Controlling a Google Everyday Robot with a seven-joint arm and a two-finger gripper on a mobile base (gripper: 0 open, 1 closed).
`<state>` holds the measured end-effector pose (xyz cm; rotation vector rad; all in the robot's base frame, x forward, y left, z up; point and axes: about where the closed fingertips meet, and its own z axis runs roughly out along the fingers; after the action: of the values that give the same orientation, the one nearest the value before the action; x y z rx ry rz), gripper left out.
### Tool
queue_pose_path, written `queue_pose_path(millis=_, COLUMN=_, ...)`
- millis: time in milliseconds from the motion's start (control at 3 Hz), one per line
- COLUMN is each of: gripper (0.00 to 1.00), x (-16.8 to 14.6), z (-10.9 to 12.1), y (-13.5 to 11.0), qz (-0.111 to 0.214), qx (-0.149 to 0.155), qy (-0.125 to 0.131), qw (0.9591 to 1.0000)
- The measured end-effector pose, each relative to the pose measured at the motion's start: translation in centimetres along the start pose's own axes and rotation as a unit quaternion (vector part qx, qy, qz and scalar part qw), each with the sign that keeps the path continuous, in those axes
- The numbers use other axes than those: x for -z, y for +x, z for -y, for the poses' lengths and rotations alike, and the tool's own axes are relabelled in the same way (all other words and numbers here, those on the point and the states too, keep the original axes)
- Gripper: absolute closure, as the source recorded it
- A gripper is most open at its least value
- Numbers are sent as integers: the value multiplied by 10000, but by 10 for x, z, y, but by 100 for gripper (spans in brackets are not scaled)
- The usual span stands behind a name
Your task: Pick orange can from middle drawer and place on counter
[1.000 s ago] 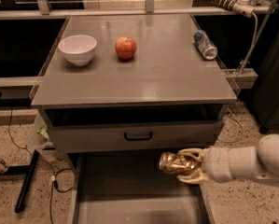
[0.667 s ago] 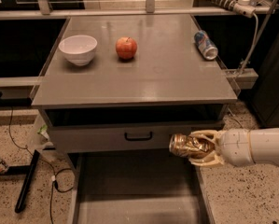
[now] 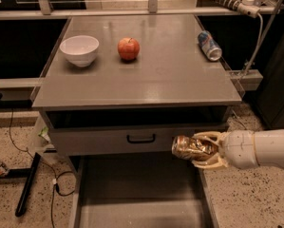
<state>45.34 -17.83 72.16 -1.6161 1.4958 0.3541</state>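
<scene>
End effector, pinching the orange can, has risen above the middle drawer.

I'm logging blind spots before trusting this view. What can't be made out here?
Camera view: near end of the middle drawer, cut off by the bottom edge.
Camera view: right end of the orange can, covered by the gripper holding it over the drawer's right side.
Camera view: the recess under the counter, lost in shadow.
Camera view: lettering on the soda can, too small.
</scene>
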Motion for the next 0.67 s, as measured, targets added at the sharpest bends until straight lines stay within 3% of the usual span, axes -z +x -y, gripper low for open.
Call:
queue_pose_path(millis=333, gripper=100, x=15, z=8, y=-29, qz=-169, qx=438, qy=102, qw=9988)
queue_pose_path(millis=667, gripper=100, x=31, z=39, y=-83, qz=-372, qx=1045, qy=90, qw=9938)
